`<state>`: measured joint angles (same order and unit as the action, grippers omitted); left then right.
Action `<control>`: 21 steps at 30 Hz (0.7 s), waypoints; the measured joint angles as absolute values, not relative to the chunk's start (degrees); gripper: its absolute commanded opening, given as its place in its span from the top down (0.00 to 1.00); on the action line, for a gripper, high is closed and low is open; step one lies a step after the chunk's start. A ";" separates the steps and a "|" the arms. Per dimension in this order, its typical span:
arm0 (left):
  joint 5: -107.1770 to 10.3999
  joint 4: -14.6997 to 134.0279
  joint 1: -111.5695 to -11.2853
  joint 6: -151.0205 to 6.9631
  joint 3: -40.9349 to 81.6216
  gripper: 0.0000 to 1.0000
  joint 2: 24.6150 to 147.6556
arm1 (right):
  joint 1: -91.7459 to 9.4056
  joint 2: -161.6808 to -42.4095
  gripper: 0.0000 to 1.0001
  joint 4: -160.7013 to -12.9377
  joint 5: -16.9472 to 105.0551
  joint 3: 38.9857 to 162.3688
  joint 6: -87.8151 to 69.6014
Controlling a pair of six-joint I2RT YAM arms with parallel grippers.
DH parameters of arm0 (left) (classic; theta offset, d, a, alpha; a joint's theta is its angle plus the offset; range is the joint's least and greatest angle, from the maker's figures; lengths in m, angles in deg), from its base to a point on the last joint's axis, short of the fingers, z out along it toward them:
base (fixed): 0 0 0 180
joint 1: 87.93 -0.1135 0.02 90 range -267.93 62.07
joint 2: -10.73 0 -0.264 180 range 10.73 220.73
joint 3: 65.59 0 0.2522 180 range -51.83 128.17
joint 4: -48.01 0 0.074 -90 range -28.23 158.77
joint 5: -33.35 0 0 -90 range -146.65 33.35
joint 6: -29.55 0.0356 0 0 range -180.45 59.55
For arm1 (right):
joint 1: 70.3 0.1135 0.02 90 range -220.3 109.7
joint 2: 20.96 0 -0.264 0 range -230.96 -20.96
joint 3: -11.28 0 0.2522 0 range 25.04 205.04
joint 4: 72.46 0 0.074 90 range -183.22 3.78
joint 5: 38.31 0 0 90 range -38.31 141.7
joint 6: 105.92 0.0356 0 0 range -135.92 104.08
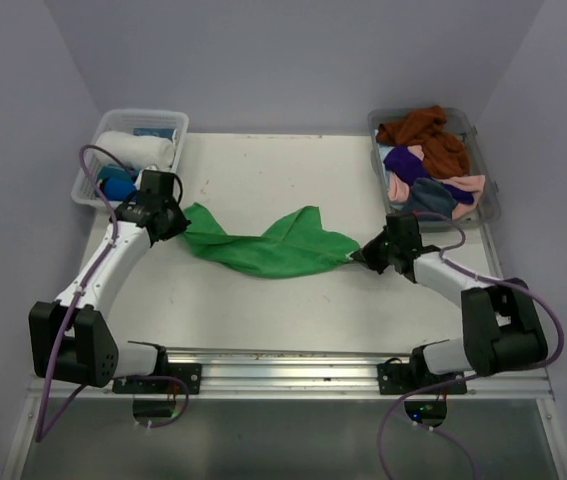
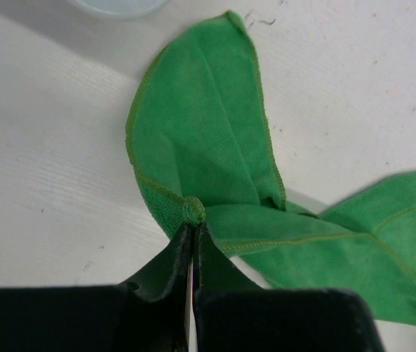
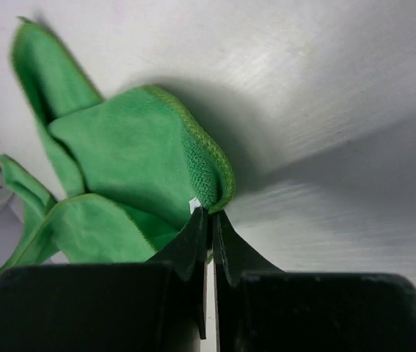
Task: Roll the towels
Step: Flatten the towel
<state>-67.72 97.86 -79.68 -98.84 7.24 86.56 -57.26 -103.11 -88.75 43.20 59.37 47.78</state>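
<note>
Between basket [image 1: 143, 114] and tub [image 1: 375, 120], left gripper [image 1: 181, 228] and right gripper [image 1: 358, 258] each clamp green towel [image 1: 273, 248] ends.

Robot lab test cell: white table [image 1: 263, 180], plain grey walls [image 1: 293, 60], alu mount rail [image 1: 293, 372], loose cables [image 1: 561, 338].

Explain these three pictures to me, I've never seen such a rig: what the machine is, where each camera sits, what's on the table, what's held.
Two robot arms are bolted at the near edge of a white table. The wide picture looks down from above and behind them; the other two come from a camera on each wrist, showing its own black fingers. The left gripper and the right gripper are each shut on one end of a bright green terry-cloth towel lying between them. At left a white slotted plastic basket holds a rolled white towel and a blue towel; at right a clear plastic tub holds loose rust-brown, purple, pink and grey towels.
</note>
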 measured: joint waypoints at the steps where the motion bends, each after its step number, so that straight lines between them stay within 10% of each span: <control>1: -67.79 98.52 -79.72 -98.75 8.16 1.00 86.56 | -57.26 -101.12 1.00 -90.54 43.88 60.51 46.99; 21: -70.37 100.99 -81.82 -95.26 34.96 1.00 70.41 | -57.61 -73.24 1.00 -118.78 57.72 96.09 25.62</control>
<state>-70.37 100.99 -81.82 -95.26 34.96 70.41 -57.61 -73.24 -118.78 57.72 96.09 25.62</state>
